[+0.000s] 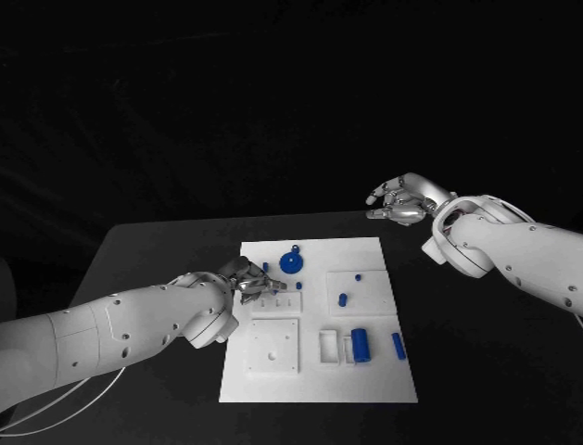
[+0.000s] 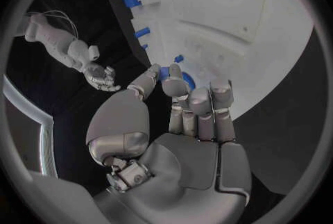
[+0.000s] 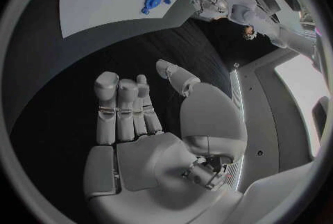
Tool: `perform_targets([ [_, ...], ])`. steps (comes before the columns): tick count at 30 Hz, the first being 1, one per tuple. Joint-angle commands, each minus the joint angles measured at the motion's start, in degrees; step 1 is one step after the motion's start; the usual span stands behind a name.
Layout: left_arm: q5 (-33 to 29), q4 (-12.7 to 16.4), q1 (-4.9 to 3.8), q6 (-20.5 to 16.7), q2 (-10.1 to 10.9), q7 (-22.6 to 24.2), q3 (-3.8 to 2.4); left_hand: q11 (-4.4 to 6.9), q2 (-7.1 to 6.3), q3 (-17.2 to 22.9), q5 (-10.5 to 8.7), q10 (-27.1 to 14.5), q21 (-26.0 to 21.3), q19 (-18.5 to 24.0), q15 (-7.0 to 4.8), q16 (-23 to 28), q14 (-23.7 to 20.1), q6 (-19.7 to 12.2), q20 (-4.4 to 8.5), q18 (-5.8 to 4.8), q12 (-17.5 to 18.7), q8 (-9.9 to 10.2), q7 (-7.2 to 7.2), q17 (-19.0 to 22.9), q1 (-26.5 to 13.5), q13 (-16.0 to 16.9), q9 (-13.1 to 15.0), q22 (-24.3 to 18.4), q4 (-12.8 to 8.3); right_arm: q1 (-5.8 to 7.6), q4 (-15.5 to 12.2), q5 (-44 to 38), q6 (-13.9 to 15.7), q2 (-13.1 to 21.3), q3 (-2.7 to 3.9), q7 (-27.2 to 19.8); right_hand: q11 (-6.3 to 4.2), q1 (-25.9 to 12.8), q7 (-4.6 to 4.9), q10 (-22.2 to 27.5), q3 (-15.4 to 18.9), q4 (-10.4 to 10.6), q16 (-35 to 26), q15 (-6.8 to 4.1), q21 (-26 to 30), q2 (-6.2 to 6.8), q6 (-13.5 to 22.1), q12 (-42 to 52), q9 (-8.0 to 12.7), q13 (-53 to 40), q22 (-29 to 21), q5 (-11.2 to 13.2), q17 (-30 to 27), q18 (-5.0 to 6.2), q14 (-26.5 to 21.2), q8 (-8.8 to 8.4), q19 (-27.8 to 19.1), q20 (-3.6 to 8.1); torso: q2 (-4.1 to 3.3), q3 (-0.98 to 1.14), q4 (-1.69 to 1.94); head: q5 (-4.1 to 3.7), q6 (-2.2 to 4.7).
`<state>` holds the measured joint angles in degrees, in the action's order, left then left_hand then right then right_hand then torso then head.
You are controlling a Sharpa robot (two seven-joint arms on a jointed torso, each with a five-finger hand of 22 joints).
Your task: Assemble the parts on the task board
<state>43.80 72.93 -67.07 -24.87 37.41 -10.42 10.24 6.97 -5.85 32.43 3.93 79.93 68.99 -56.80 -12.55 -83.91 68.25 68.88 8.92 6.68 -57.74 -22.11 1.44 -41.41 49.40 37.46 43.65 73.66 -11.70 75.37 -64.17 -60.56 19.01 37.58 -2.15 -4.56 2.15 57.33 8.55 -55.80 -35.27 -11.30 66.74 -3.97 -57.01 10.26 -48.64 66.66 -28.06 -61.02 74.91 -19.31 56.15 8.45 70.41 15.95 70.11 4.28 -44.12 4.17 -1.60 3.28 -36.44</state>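
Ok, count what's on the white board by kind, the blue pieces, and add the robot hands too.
Large blue round disc: 1
Blue cylinder: 1
Slim blue bar: 1
Small blue pegs: 5 that I can make out, counting the one in the left hand
Silver robot hands, left robot hand and right robot hand: 2
Total: 10

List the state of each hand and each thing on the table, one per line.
Left hand: over the task board's left edge, holding a small blue part.
Right hand: raised over bare table beyond the board's far right corner, open, empty.
Task board: flat on the black table.
Round blue part: lying on the board's far half.
Blue cylinder: lying on the board's near right.
Slim blue part: lying beside the cylinder.
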Motion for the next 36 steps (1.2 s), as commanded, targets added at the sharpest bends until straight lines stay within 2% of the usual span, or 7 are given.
perform_targets([
  [1,-8.3,0.3,-0.29,4.0,0.6,9.9,-0.73,-0.07,4.45,-0.1,-0.26,-0.3,-0.2,0.4,-0.12,0.3,-0.5,0.5,5.76,-0.13,0.4,-0.2,-0.81,0.1,3.8,-0.1,0.1,-0.1,-0.3,-0.18,-1.3,-1.5,-0.5,0.2,0.01,-0.5,0.17,-0.1,0.25,0.4,0.1,-0.3,-0.4,-0.03,0.3,0.10,0.1,0.4,-0.1,0.1,1.1,0.0,0.1,6.55,0.5,-0.26,0.1,0.40,0.00,0.01,0.01,0.07,0.39],
  [8,-21.2,1.7,-0.87,16.9,2.0,19.1,-1.85,-0.40,4.95,-0.6,-0.92,-1.0,-0.9,0.8,0.11,1.1,-1.1,-0.4,5.62,-0.25,1.3,0.2,-1.12,0.4,3.5,-0.6,0.0,-0.3,-0.6,-1.24,-7.3,-4.3,-1.4,1.0,-0.38,-0.8,0.17,1.6,0.24,0.5,0.0,-2.3,-0.4,-0.04,0.3,0.29,0.1,0.6,-0.3,0.3,1.1,2.2,0.1,6.55,0.4,-0.24,-0.1,0.44,-0.03,-0.01,-0.09,0.13,1.89],
  [9,-22.9,1.9,-0.87,18.6,2.1,20.3,-1.89,-0.50,4.97,-0.8,-1.10,-1.4,-1.1,1.1,0.25,1.5,-1.4,-0.8,5.56,-0.31,1.6,0.3,-1.32,0.6,3.2,-0.8,-0.1,-0.4,-0.6,-1.41,-8.4,-4.7,-1.4,1.1,-0.53,-0.9,0.17,1.7,0.26,0.5,0.0,-2.5,-0.5,-0.02,0.3,0.31,0.1,0.6,-0.3,0.3,1.1,2.6,0.1,6.55,0.4,-0.24,-0.1,0.41,-0.04,0.00,-0.08,0.07,2.46],
  [14,-27.3,2.0,-0.87,23.9,2.3,24.0,-1.94,-1.10,5.20,-1.4,-1.11,-3.0,-2.2,2.4,0.83,2.7,-3.0,-2.1,5.21,-0.63,2.8,0.6,-1.83,1.0,2.8,-1.3,0.1,-0.8,-0.6,-1.93,-12.9,-5.7,-1.6,1.1,-1.44,-1.3,0.24,2.3,0.33,0.7,0.0,-3.2,-0.5,0.04,0.3,0.31,0.1,0.6,-0.4,0.4,1.1,4.8,0.1,6.55,0.3,-0.28,-0.3,0.26,-0.03,0.01,-0.11,0.04,3.53],
  [22,-28.6,2.3,-0.86,25.7,2.4,25.6,-1.95,-1.88,6.98,-3.0,-1.13,-4.8,-3.5,4.1,1.64,3.8,-4.9,-4.1,4.66,-1.26,4.1,1.4,-2.63,1.3,2.3,-1.7,1.0,-1.1,-0.9,-2.11,-16.9,-8.3,-2.2,1.0,-2.56,-1.2,0.37,2.8,0.46,0.8,0.0,-3.7,-0.6,0.16,0.3,0.24,0.5,0.7,-0.3,0.5,1.1,5.9,0.2,6.55,0.3,-0.55,-0.4,0.15,-0.02,0.05,-0.08,-0.13,4.16],
  [27,-28.9,2.5,-0.86,26.3,2.5,25.8,-1.95,-2.12,8.14,-3.6,-1.13,-5.3,-3.9,4.6,1.85,4.0,-5.4,-5.2,4.57,-1.42,4.5,1.9,-2.91,1.4,2.1,-1.8,1.4,-1.2,-0.9,-2.17,-18.7,-9.4,-3.7,1.3,-3.53,-1.7,0.40,2.9,0.49,0.8,0.0,-4.1,-0.6,0.19,0.3,0.35,0.5,0.8,-0.4,0.6,1.1,6.7,0.2,6.55,0.3,-0.58,-0.4,0.09,-0.04,0.09,-0.10,-0.19,4.05],
  [36,-29.0,2.8,-0.86,27.3,2.5,25.9,-1.95,-2.48,9.51,-3.6,-1.12,-5.9,-4.2,5.2,2.21,4.0,-6.0,-6.5,4.50,-1.59,4.7,2.5,-3.29,1.4,2.8,-1.8,1.9,-1.1,-1.3,-2.41,-19.9,-9.4,-3.4,1.3,-3.66,-1.9,0.50,3.2,0.60,1.0,0.0,-4.4,-0.6,0.29,0.3,0.28,0.9,0.8,-0.3,0.7,1.1,5.8,0.2,6.55,0.2,-0.85,-0.6,-0.02,-0.04,0.13,-0.10,-0.40,3.98],
])
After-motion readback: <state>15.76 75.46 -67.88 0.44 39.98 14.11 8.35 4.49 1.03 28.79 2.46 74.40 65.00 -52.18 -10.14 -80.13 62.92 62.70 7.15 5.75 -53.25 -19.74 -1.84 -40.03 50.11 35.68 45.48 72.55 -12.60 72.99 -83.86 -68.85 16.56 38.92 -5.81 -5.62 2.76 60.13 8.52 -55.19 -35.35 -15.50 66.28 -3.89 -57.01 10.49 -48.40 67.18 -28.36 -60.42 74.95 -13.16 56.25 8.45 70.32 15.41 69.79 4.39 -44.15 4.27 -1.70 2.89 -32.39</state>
